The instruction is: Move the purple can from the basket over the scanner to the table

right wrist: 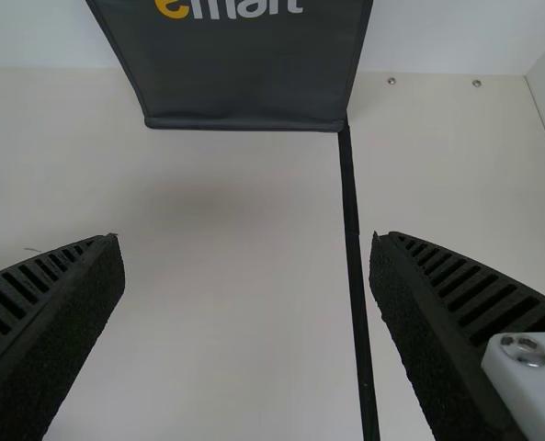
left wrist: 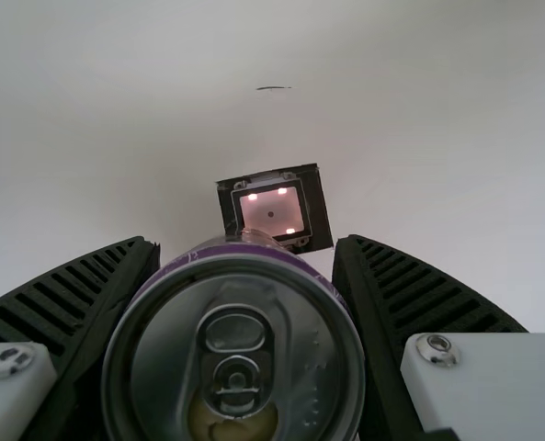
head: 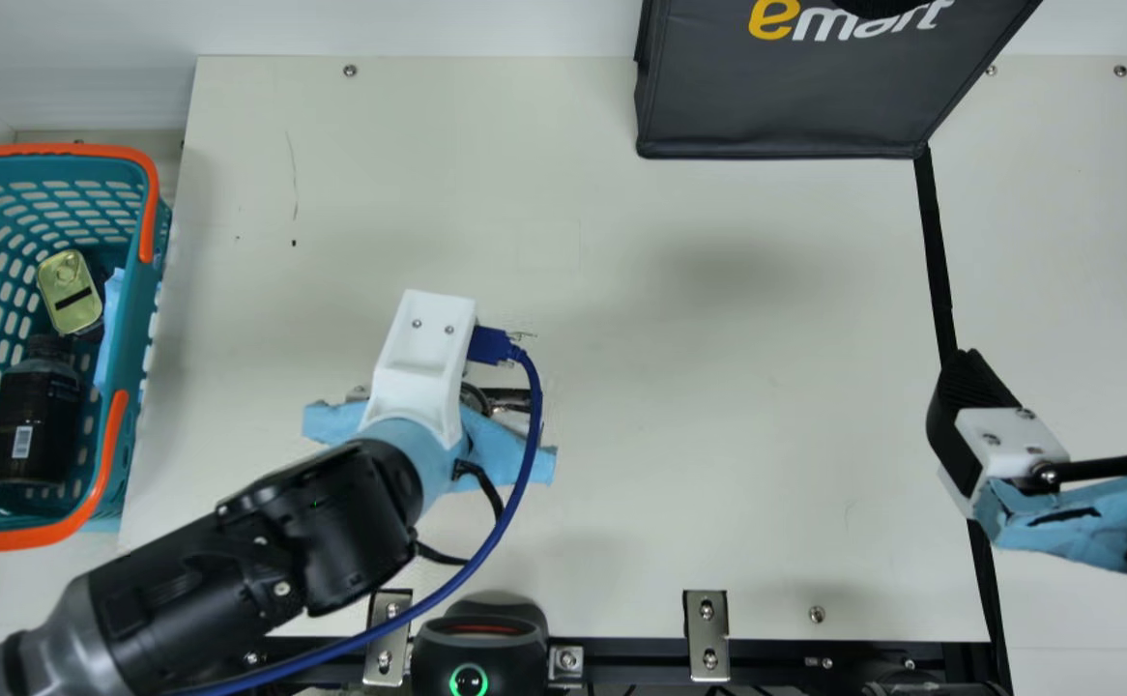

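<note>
Purple can (left wrist: 235,340) is clamped in the left jaws, probably to show the scanner (left wrist: 272,200) its base; the right jaws stand apart.

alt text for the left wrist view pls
The left gripper holds the purple can between its ribbed fingers, pull tab facing the camera. Beyond it, a square scanner window glows pink against the pale table.

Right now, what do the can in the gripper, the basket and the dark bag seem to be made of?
Can: metal, probably aluminium; its grey lid shines around the pull tab.
Basket: slightly glossy teal plastic, likely, judging by its moulded-looking slots.
Bag: matte, perhaps coated fabric; its edges look bound or stitched.
</note>
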You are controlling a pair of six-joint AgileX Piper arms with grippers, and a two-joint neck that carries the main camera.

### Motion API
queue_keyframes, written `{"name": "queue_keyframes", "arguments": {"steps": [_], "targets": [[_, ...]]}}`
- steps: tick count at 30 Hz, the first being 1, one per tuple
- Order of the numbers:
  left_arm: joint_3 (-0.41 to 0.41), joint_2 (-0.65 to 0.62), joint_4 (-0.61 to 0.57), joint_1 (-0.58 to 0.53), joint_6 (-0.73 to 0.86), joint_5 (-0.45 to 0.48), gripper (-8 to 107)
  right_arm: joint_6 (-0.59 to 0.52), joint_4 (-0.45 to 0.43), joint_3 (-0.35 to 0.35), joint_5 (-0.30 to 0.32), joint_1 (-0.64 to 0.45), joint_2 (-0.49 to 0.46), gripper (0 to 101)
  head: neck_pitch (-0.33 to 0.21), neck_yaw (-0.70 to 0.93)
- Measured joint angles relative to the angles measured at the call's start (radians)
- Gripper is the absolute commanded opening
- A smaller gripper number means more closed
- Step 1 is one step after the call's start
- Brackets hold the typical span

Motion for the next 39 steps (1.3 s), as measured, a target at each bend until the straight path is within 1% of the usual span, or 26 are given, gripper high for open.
{"name": "queue_keyframes", "arguments": {"steps": [12, 18, 29, 39], "targets": [[0.036, -0.050, -0.134, 0.070, 0.358, -0.069, -8, 0.000, 0.000, 0.000, 0.001, 0.000, 0.000, 95, 0.000, 0.000], [0.048, -0.073, -0.230, 0.109, 0.553, -0.091, -8, 0.000, 0.000, 0.000, 0.001, 0.000, 0.000, 95, 0.000, 0.000], [0.065, -0.101, -0.413, 0.186, 0.963, -0.106, -8, 0.000, 0.000, 0.000, 0.001, 0.000, 0.000, 95, 0.000, 0.000], [0.064, -0.104, -0.542, 0.256, 1.330, -0.095, -8, 0.000, 0.000, 0.000, 0.001, 0.000, 0.000, 95, 0.000, 0.000]]}}
